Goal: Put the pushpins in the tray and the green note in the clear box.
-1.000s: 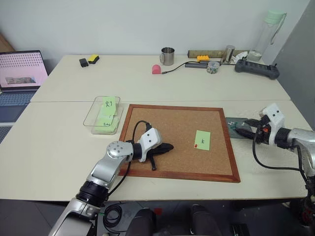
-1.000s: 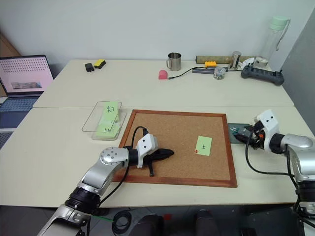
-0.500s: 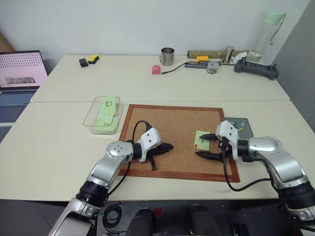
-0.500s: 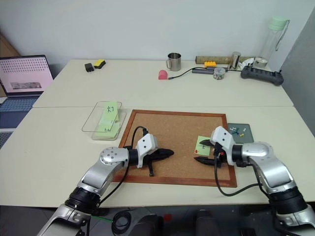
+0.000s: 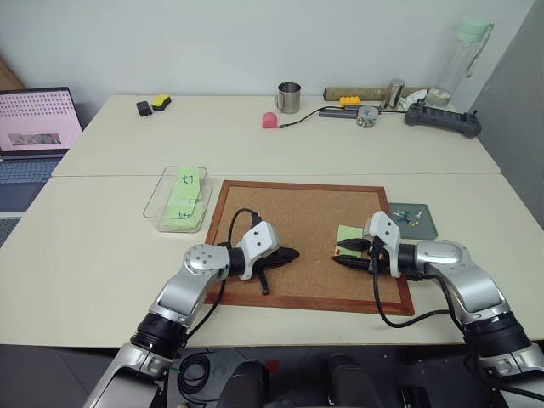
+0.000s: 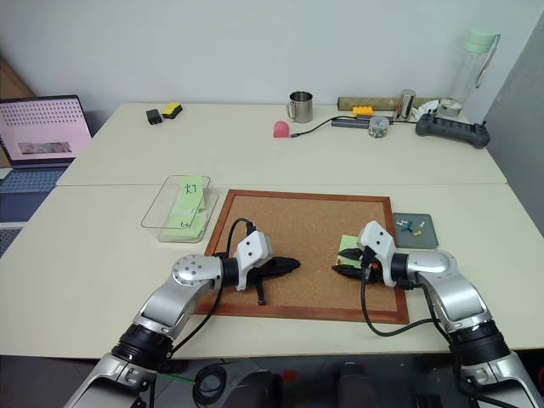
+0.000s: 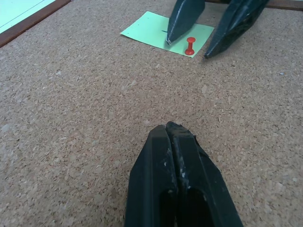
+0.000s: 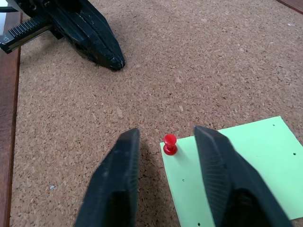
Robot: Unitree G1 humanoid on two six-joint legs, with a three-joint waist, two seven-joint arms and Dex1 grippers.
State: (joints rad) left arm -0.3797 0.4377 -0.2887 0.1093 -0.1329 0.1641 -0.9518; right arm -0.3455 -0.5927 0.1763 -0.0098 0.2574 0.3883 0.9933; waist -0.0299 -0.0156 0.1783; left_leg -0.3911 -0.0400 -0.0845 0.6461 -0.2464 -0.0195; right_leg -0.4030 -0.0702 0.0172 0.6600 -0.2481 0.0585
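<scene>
a red pushpin (image 8: 169, 144) stood in the corner of the green note (image 8: 236, 163) on the cork board (image 5: 289, 212), between the right hand's (image 8: 166, 177) parted fingers, untouched. at nine o'clock from it the left hand (image 5: 291, 253) lay closed and empty on the cork. other pushpins (image 5: 403, 213) sat in the tray (image 5: 421, 228) at three o'clock, and the clear box (image 5: 161, 200) at ten o'clock on the bench (image 5: 85, 255).

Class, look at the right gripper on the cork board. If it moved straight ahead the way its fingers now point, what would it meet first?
Most likely the red pushpin: it stands at the corner of the green note, just ahead of the open right gripper, in line with the gap between its fingers. Depth is hard to judge; farther on lies bare cork board.
</scene>
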